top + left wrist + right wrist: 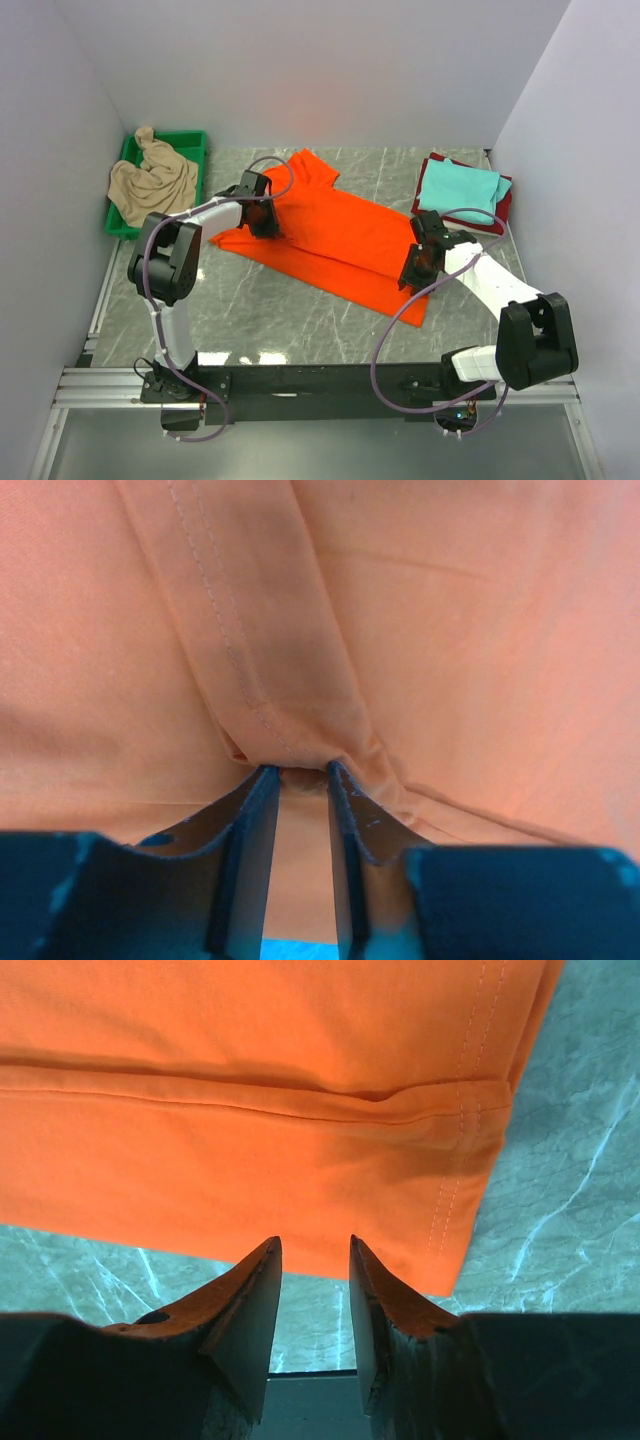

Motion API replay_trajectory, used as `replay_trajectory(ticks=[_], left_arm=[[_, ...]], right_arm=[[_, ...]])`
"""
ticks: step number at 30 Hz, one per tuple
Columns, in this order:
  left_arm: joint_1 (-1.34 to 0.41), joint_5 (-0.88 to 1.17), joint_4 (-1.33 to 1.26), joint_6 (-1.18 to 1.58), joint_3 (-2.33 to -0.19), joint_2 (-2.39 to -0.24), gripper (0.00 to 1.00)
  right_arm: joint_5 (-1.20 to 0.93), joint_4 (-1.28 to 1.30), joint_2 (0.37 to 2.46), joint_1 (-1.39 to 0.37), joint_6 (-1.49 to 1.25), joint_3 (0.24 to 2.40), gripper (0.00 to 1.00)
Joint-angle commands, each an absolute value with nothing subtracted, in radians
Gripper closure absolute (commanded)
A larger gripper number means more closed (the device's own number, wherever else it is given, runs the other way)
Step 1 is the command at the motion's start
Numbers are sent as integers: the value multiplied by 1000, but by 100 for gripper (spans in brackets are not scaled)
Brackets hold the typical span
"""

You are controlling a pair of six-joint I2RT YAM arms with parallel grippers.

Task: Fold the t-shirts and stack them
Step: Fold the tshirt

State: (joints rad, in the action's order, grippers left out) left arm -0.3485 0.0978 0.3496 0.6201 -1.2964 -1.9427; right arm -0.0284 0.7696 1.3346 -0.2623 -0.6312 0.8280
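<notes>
Marble table carrying orange t-shirt at centre, one long side lying folded in. Left gripper pinching cloth pucker at 10 o'clock end. Right gripper hovering spread over 4 o'clock hem, empty. Teal t-shirt sitting folded on dark red t-shirt at 2 o'clock (beige t-shirt waiting in green tray). Judged: roughly half remaining.

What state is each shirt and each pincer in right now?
orange t-shirt: spread out, partly folded lengthwise.
beige t-shirt: crumpled in the green tray, unfolded.
teal t-shirt: folded, lying on the dark red t-shirt.
dark red t-shirt: folded, bottom of the stack.
left pincer: jaws narrow, tips at a ridge of orange cloth; grip unclear.
right pincer: open at the orange hem corner, holding nothing.
</notes>
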Motion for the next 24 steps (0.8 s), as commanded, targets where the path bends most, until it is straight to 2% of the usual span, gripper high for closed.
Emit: replay_trajectory(ticks=[1, 8, 24], left_arm=[[-353, 72, 353, 600, -1336, -1944, 71], [-354, 78, 345, 578, -1354, -1957, 100], [-417, 91, 388, 482, -1525, -2074, 100]], right_arm=[[-26, 755, 1338, -272, -638, 824, 60], [-25, 752, 1339, -273, -641, 816, 60], [-31, 750, 1344, -279, -641, 792, 61]])
